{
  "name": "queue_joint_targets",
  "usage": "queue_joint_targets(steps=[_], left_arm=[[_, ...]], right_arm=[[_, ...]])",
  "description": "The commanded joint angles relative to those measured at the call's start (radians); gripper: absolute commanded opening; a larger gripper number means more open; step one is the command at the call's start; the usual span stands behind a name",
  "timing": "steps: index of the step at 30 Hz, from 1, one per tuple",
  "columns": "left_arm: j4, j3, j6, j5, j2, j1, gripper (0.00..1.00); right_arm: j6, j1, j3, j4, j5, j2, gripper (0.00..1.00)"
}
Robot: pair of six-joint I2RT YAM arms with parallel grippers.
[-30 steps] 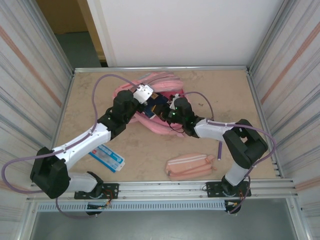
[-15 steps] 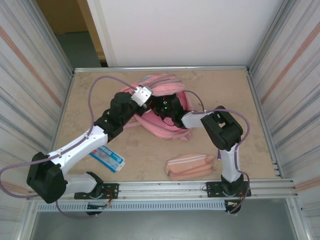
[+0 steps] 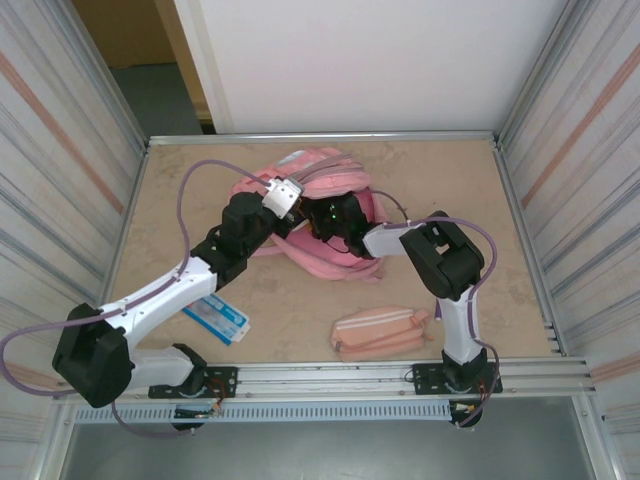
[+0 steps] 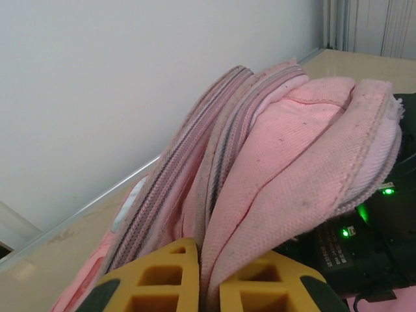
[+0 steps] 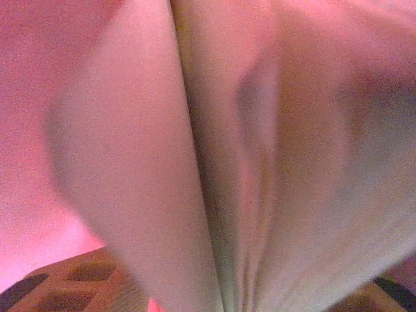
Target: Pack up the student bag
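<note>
Top external view had the student bag [image 3: 325, 195] lying at upper centre of the table [image 3: 450, 190], its mouth toward the arms. The left gripper [image 3: 287, 200] was clamped on the bag's upper flap, holding it up. The right gripper [image 3: 330, 218] sat inside the opening, jaws opening around the pages of a dark-covered book. Loading looked under way. Next, I judged, the right arm should back out without snagging and fetch the pink pouch [image 3: 380, 332] at lower centre, or the blue packet [image 3: 215, 317] at lower left.

pink pencil pouch [image 3: 380, 332], blue-white packet [image 3: 215, 317], beige table [image 3: 300, 300]
</note>
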Motion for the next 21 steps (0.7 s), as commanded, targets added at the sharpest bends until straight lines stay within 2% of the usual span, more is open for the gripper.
queue_joint_targets(steps=[1, 6, 10, 15, 17, 21], left_arm=[[0.140, 0.012, -0.043, -0.028, -0.013, -0.003, 0.00], [0.151, -0.025, -0.025, -0.064, 0.020, 0.006, 0.00], [0.138, -0.042, -0.024, -0.068, 0.044, 0.015, 0.00], [0.130, -0.067, -0.051, -0.050, 0.053, 0.013, 0.00], [0.074, -0.066, -0.097, -0.008, 0.042, 0.014, 0.17], [-0.114, -0.069, -0.341, 0.061, -0.005, 0.016, 0.43]], right_arm=[[-0.046, -0.006, -0.023, -0.176, 0.051, -0.094, 0.56], [-0.193, -0.042, -0.068, -0.292, 0.026, -0.183, 0.60], [-0.385, -0.046, -0.107, -0.446, 0.054, -0.306, 0.61], [-0.535, -0.052, -0.174, -0.605, 0.067, -0.476, 0.61], [-0.583, -0.052, -0.205, -0.662, 0.087, -0.550, 0.61], [-0.704, -0.046, -0.247, -0.777, 0.142, -0.695, 0.61]])
